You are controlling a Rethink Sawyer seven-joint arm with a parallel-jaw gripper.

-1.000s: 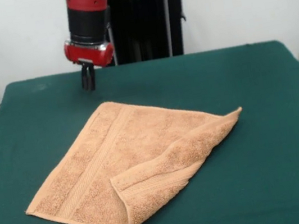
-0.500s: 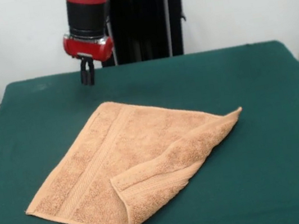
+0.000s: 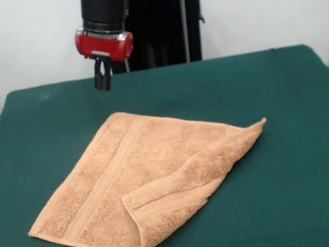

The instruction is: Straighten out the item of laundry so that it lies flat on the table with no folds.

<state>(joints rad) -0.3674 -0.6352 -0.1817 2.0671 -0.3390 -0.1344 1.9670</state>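
- One corner of the towel (image 3: 142,180) is folded over, hiding the part beneath.
- End effector (image 3: 103,82) hangs above the desk (image 3: 285,92), clenched and empty; the arm is cropped above.

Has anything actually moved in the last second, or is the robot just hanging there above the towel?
The gripper has risen a little and drifted toward the picture's right, well clear of the towel. It took hold of nothing and let go of nothing. The towel has stayed put on the table, one corner folded over as before.
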